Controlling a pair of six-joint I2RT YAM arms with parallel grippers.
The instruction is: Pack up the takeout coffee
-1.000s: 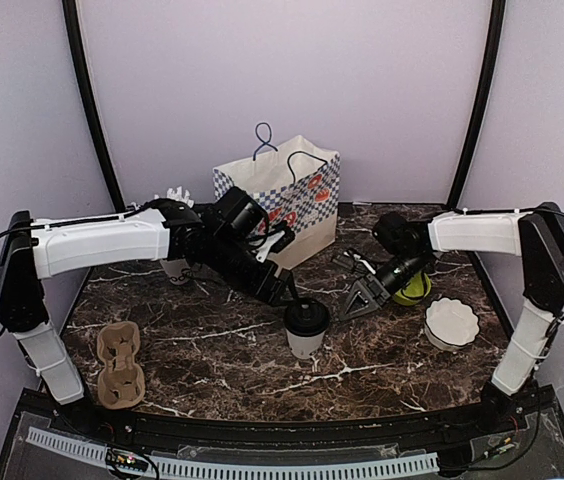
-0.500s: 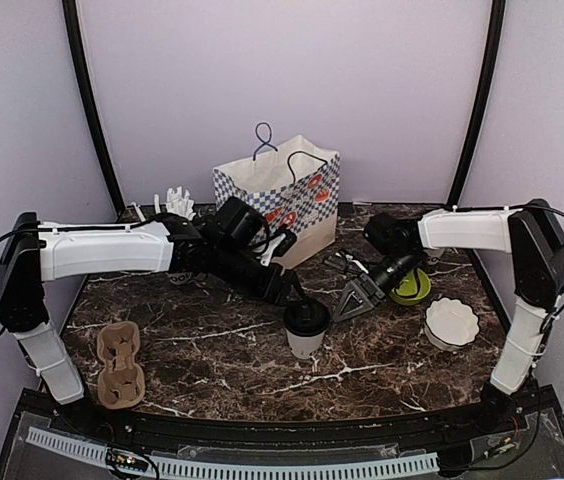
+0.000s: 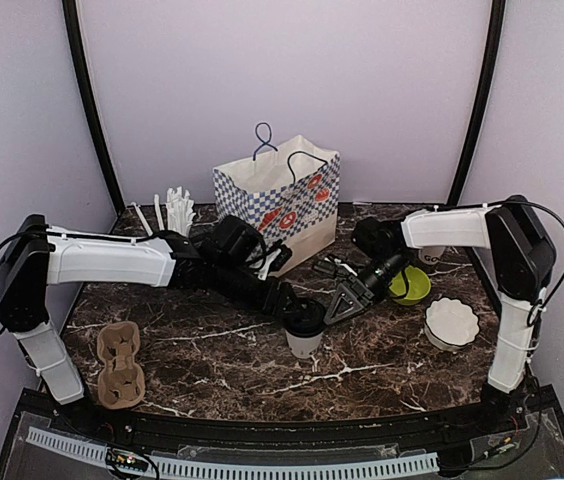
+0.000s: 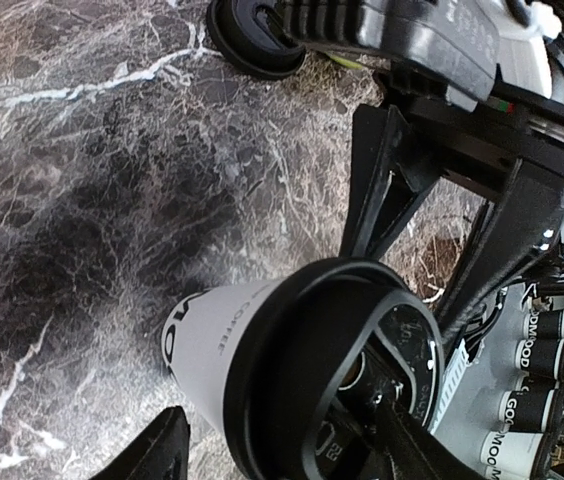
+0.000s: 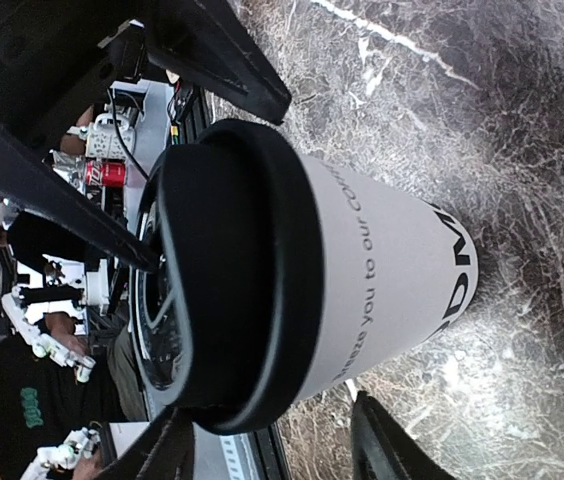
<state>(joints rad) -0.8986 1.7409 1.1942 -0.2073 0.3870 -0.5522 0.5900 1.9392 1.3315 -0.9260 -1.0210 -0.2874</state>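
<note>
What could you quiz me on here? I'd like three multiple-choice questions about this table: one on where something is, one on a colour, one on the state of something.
1. Where does the cardboard cup carrier lie?
A) on the table, near its left front corner
B) inside the paper bag
C) beside the green bowl

2. What colour is the lid on the cup between the two arms?
A) white
B) black
C) red

3. How do the left gripper and right gripper stand?
A) both shut on a straw
B) both open, close to the cup
C) both folded back at their bases

Answers:
1 A: the top view shows it by the left arm's base.
2 B: both wrist views show a black lid.
3 B: each wrist view shows spread fingers by the cup.
</note>
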